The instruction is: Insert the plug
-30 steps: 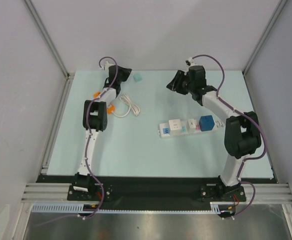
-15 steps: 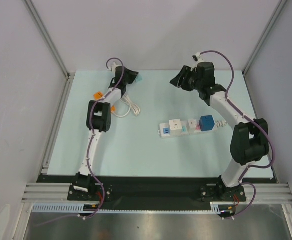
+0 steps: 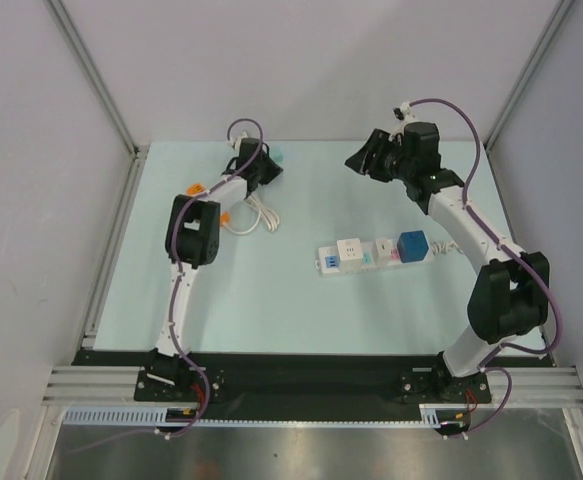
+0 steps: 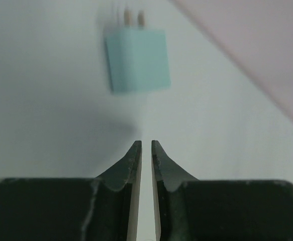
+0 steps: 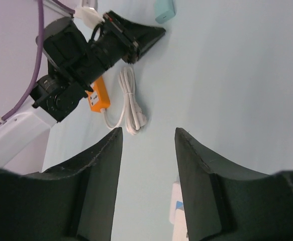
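Observation:
A teal plug [image 3: 276, 157] lies on the mat at the far back; in the left wrist view it [image 4: 137, 60] lies just ahead of my fingertips, prongs pointing away. My left gripper [image 3: 264, 166] [image 4: 146, 143] is just short of it, its jaws nearly together with only a thin gap and nothing between them. A white power strip [image 3: 376, 253] lies mid-table with a blue plug [image 3: 412, 246] seated in it. My right gripper [image 3: 364, 160] [image 5: 147, 133] is open and empty, raised at the back right. The right wrist view shows the teal plug [image 5: 165, 10] and the left gripper [image 5: 136, 39].
A coiled white cable [image 3: 252, 213] with orange parts [image 3: 196, 189] lies beside the left arm; it also shows in the right wrist view [image 5: 131, 100]. The strip's end [image 5: 179, 211] shows low in that view. The back wall stands close behind the teal plug.
The left gripper has swung right and now points at the teal plug. The right arm has stretched back and to the right, away from the strip.

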You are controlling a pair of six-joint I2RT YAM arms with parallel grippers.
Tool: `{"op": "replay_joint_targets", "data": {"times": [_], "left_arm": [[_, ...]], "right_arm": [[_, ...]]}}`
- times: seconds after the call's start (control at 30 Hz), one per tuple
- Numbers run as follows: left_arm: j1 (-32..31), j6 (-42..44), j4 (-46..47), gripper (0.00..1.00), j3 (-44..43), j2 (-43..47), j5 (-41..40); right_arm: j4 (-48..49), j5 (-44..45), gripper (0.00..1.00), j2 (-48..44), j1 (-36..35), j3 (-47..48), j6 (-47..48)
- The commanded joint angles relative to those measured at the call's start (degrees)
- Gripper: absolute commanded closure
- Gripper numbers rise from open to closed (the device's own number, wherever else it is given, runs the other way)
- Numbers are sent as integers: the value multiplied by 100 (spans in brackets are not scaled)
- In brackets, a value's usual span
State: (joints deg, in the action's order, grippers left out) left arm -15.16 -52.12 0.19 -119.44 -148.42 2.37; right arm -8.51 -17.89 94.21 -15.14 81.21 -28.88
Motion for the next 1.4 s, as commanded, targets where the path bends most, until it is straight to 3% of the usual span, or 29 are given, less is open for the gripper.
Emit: {"op": "replay_joint_targets", "data": {"times": [0.0, 0.17, 0.37, 0.43, 0.53, 0.57, 0.63, 0.77, 0.9, 1.23, 1.37], "left_arm": [[-329, 913, -371, 83, 859, 1032, -157], [-190, 1064, 280, 82, 1476, 1878, -675], [258, 134, 420, 93, 906, 1361, -1204], [399, -78, 561, 96, 511, 871, -1108], [470, -106, 685, 100, -813, 97, -607], [461, 8, 302, 100, -1827, -463, -606], [478, -87, 183, 100, -2302, -889, -798], [567, -965, 948, 100, -1653, -1039, -931], [549, -1107, 1027, 100, -2250, -1566, -703], [373, -1415, 1387, 100, -2215, -1883, -405], [294, -1275, 1133, 100, -2286, -1822, -290]], "right_arm": [[-45, -48, 48, -316, 19, -114, 58], [-1, -48, 48, -386, 19, -211, 76], [122, -118, 48, -272, 28, -228, 23], [157, -136, 48, -237, 37, -255, 58], [157, -145, 47, -167, 150, -237, 164], [157, -197, 47, -149, 212, -237, 138], [218, -267, 47, -149, 387, -263, 59], [482, -461, 47, -184, 555, -334, -143], [570, -663, 47, -158, 643, -299, -118], [614, -892, 47, -131, 784, -404, -153], [448, -988, 46, -61, 863, -369, -22]]}}
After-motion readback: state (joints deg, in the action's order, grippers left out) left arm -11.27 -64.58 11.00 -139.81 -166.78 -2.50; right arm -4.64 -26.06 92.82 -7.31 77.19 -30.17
